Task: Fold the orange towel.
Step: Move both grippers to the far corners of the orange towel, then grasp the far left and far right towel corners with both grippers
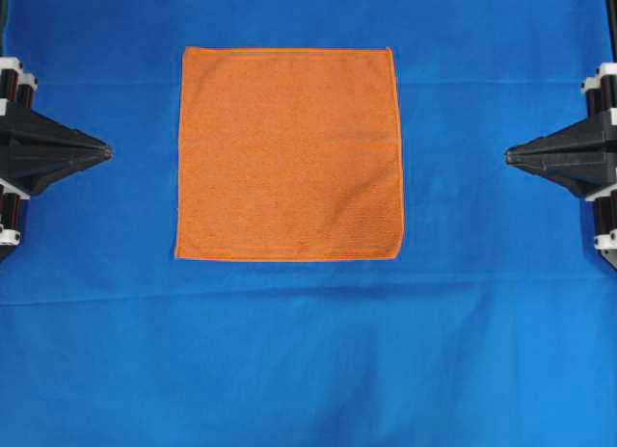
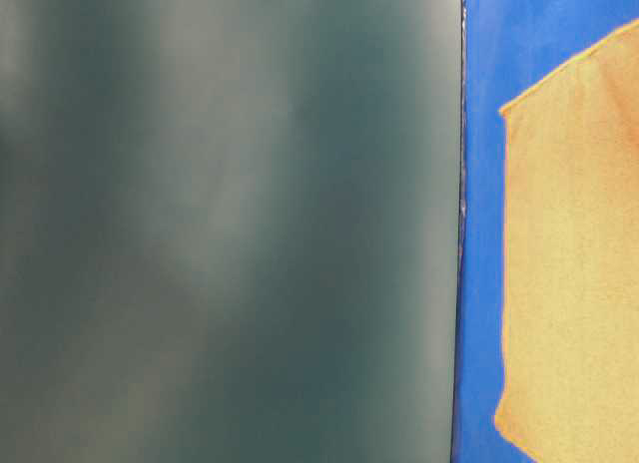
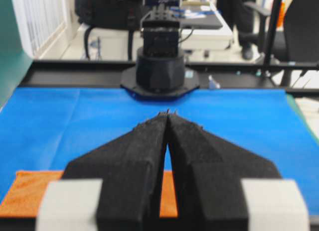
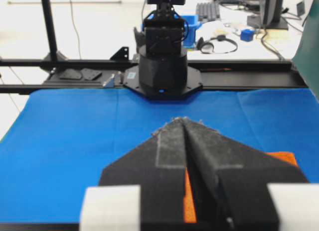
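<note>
The orange towel (image 1: 289, 154) lies flat and unfolded, a full square, on the blue cloth in the overhead view. Part of it shows in the table-level view (image 2: 574, 263). My left gripper (image 1: 106, 152) is shut and empty at the left edge, well clear of the towel. My right gripper (image 1: 509, 154) is shut and empty at the right edge, also clear of it. In the left wrist view my gripper (image 3: 167, 114) has its tips together, with the towel (image 3: 25, 191) below. In the right wrist view my gripper (image 4: 183, 119) has its tips together above the towel (image 4: 283, 158).
A large blue cloth (image 1: 308, 351) covers the table under the towel. A dark green panel (image 2: 230, 224) fills most of the table-level view. Each wrist view shows the opposite arm's base (image 3: 159, 66) (image 4: 162, 66) at the far table edge.
</note>
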`<state>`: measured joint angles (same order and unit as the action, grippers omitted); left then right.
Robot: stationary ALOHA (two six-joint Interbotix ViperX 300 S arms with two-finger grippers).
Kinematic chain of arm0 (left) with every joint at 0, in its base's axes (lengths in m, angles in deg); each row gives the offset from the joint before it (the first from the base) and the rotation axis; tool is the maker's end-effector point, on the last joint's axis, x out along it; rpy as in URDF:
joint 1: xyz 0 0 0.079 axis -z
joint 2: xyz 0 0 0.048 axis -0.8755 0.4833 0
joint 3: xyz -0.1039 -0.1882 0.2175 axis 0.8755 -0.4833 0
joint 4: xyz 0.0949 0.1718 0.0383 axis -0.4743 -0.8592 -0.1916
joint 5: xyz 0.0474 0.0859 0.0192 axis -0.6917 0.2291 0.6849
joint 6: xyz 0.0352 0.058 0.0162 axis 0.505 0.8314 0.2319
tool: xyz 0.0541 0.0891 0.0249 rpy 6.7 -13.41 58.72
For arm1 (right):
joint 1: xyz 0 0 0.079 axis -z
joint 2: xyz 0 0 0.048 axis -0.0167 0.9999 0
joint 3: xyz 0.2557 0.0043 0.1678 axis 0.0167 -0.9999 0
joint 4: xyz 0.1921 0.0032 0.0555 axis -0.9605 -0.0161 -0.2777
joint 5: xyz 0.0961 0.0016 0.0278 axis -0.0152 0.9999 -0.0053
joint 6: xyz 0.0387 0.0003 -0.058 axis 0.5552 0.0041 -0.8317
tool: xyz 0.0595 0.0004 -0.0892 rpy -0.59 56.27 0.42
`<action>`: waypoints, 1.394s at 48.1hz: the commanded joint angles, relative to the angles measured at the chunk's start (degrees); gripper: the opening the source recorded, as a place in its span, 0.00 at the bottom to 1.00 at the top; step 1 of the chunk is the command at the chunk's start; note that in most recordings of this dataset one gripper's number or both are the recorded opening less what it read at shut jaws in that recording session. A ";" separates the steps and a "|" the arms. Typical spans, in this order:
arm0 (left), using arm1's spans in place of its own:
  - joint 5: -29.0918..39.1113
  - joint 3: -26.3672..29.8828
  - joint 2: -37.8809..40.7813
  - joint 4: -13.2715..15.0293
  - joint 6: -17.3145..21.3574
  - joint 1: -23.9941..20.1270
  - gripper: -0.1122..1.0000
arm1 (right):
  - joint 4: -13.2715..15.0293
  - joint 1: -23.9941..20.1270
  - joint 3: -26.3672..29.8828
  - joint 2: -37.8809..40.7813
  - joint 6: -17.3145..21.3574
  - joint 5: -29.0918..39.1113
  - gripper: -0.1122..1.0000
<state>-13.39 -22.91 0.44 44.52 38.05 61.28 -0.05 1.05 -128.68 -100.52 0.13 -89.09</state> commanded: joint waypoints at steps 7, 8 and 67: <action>2.20 0.88 1.85 1.14 -0.18 -3.69 0.11 | -1.41 5.27 3.96 3.87 0.97 1.85 0.12; 2.37 0.88 2.11 1.23 -0.26 -4.39 0.11 | -1.58 6.15 4.31 4.57 1.14 2.29 0.12; -10.99 11.78 60.82 1.41 -0.70 -37.88 0.89 | -1.05 35.33 24.87 65.30 1.93 2.64 0.59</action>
<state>-23.23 -12.45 59.59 45.83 37.17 24.10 -1.28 36.11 -104.78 -35.13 2.16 -85.23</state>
